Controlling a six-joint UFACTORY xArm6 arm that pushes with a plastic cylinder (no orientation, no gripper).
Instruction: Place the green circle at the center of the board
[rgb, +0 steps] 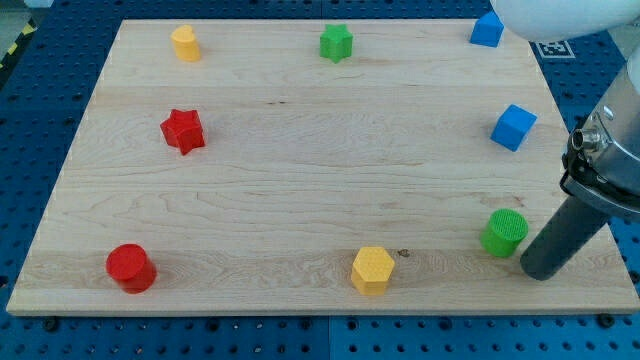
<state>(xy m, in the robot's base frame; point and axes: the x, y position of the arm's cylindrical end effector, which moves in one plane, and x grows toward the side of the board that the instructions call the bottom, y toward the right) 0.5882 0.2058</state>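
Observation:
The green circle (504, 232) stands near the board's lower right corner. My tip (541, 272) rests on the wooden board (330, 170) just to the right of and slightly below the green circle, very close to it; I cannot tell whether it touches. The rod rises to the view's right edge.
A yellow hexagon (372, 269) sits at bottom centre, a red circle (131, 267) at bottom left, a red star (183, 130) at left, a yellow block (185, 43) at top left, a green star (336, 42) at top centre, a blue block (486, 29) at top right, a blue cube (513, 127) at right.

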